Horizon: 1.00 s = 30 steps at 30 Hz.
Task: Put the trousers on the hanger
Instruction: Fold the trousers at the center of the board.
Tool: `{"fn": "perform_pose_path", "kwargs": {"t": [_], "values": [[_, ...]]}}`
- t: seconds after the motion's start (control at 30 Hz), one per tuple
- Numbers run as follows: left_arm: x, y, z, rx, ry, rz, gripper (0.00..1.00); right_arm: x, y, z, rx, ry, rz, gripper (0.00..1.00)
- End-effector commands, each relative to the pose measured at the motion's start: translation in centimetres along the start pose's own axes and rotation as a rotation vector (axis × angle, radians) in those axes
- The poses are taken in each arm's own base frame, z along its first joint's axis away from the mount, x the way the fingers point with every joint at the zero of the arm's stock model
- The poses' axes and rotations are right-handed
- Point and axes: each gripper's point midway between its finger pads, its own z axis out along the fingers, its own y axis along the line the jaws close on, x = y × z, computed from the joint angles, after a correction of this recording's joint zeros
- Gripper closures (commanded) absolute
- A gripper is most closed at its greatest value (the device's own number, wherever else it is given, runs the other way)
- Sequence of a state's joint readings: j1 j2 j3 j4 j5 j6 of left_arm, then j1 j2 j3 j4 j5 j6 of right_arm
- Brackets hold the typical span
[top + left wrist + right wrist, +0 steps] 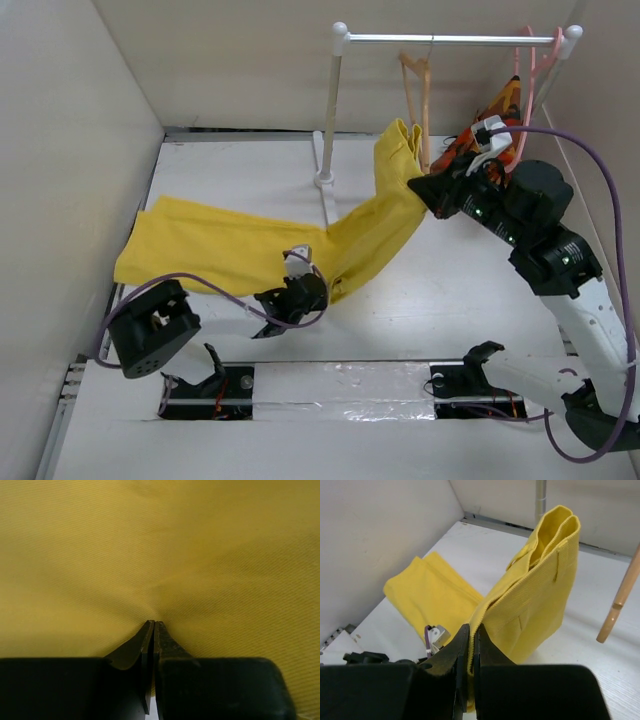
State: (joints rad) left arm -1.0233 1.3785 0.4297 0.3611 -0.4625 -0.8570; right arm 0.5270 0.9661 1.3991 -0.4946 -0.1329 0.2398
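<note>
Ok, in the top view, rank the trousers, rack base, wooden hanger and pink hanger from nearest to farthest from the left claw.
1. trousers: pinched in the left claw.
2. rack base: behind the claw, mid-scene.
3. wooden hanger: hanging on the rail, back right.
4. pink hanger: at the rail's right end.

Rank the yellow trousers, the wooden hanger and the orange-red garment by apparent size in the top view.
1. trousers, by far.
2-3. wooden hanger and orange-red garment: similar, and the right arm hides part of the garment, so unranked.
</note>
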Motion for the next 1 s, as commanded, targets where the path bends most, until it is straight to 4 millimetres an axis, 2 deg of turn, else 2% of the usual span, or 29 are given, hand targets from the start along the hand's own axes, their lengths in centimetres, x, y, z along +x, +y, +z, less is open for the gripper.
{"fn": "perform_pose_path", "kwargs": {"t": [0.0, 0.03, 0.07, 0.1, 0.13, 0.17, 0.23, 0.27, 0.33, 0.4, 0.43, 0.47, 0.5, 0.53, 0.57, 0.6, 0.63, 0.67, 0.7, 0.73, 0.77, 0.8, 0.83, 0.87, 0.9, 0.93, 0.97], "values": [[0.9, -5.0, 0.7, 0.087, 0.021, -0.025, 1.0, -5.8, 2.0, -2.1, -0.08, -0.157, -0.057, 1.0], [2.1, -5.4, 1.6, 0.075, 0.043, 0.017, 1.0, -6.8, 2.3, -2.6, -0.089, -0.176, -0.066, 1.0], [1.1, -8.4, 1.9, 0.116, 0.021, 0.009, 1.0, -7.1, 2.5, -2.8, -0.095, -0.176, -0.07, 1.0], [1.5, -9.6, 2.3, 0.127, 0.028, 0.025, 1.0, -7.0, 2.5, -2.7, -0.096, -0.159, -0.08, 1.0], [3.0, -10.4, 3.0, 0.128, 0.057, 0.059, 1.0, -7.9, 2.9, -3.2, -0.105, -0.177, -0.089, 1.0], [2.3, -13.7, 3.0, 0.188, 0.051, 0.051, 1.0, -8.1, 3.0, -3.2, -0.107, -0.175, -0.092, 1.0], [3.4, -16.0, 3.2, 0.224, 0.069, 0.084, 1.0, -8.1, 3.1, -3.0, -0.114, -0.166, -0.094, 1.0], [2.3, -18.0, 2.9, 0.246, 0.038, 0.077, 1.0, -8.3, 3.2, -2.9, -0.119, -0.166, -0.095, 1.0], [0.4, -18.6, 2.0, 0.243, -0.002, 0.069, 1.0, -7.8, 3.5, -1.8, -0.141, -0.142, -0.091, 1.0], [-1.1, -17.1, 1.0, 0.214, -0.055, 0.077, 1.0, -7.7, 4.3, -0.9, -0.172, -0.139, -0.088, 1.0], [-3.6, -16.7, -0.8, 0.224, -0.094, 0.045, 1.0, -7.6, 4.5, -0.5, -0.184, -0.133, -0.086, 1.0], [-4.4, -13.9, -0.7, 0.167, -0.112, 0.043, 1.0, -7.0, 4.6, 0.6, -0.192, -0.115, -0.08, 1.0], [-5.7, -12.8, -1.5, 0.152, -0.133, 0.023, 0.98, -7.1, 5.0, 1.2, -0.207, -0.122, -0.075, 1.0], [-8.3, -11.7, -3.9, 0.158, -0.174, -0.026, 0.96, -6.8, 5.8, 1.7, -0.233, -0.115, -0.071, 1.0], [-8.9, -9.2, -4.4, 0.112, -0.202, -0.033, 0.93, -6.1, 6.0, 3.0, -0.242, -0.094, -0.066, 1.0], [-10.9, -7.7, -5.3, 0.094, -0.241, -0.071, 0.91, -6.0, 6.5, 3.7, -0.255, -0.096, -0.064, 1.0], [-13.6, -6.7, -8.2, 0.126, -0.301, -0.122, 0.9, -6.0, 6.8, 4.4, -0.257, -0.096, -0.061, 1.0], [-14.4, -5.2, -9.2, 0.119, -0.322, -0.136, 0.89, -5.6, 8.0, 4.9, -0.286, -0.087, -0.055, 1.0], [-16.4, -3.7, -10.3, 0.105, -0.37, -0.174, 0.89, -4.9, 8.4, 6.5, -0.296, -0.071, -0.049, 1.0], [-18.4, -2.5, -13.0, 0.135, -0.418, -0.214, 0.89, -5.0, 9.0, 7.1, -0.302, -0.076, -0.045, 1.0], [-19.8, -1.9, -14.5, 0.142, -0.45, -0.223, 0.89, -4.4, 10.6, 7.7, -0.337, -0.066, -0.041, 1.0], [-21.0, -1.3, -16.1, 0.149, -0.481, -0.24, 0.89, -3.5, 11.3, 9.3, -0.348, -0.05, -0.035, 1.0], [-22.3, 0.1, -18.1, 0.143, -0.522, -0.26, 0.89, -3.7, 12.0, 10.0, -0.35, -0.058, -0.032, 1.0], [-24.1, 0.3, -20.2, 0.152, -0.568, -0.277, 0.89, -2.9, 13.8, 10.5, -0.384, -0.047, -0.028, 1.0], [-24.9, 0.7, -21.6, 0.157, -0.592, -0.286, 0.9, -2.7, 14.8, 11.3, -0.4, -0.053, -0.022, 1.0], [-25.5, 1.1, -23.1, 0.164, -0.61, -0.289, 0.9, -0.6, 15.6, 13.4, -0.4, -0.011, -0.02, 1.0], [-27.0, 1.2, -25.2, 0.178, -0.651, -0.309, 0.9, -0.5, 16.7, 14.1, -0.415, -0.012, -0.016, 1.0]]}}
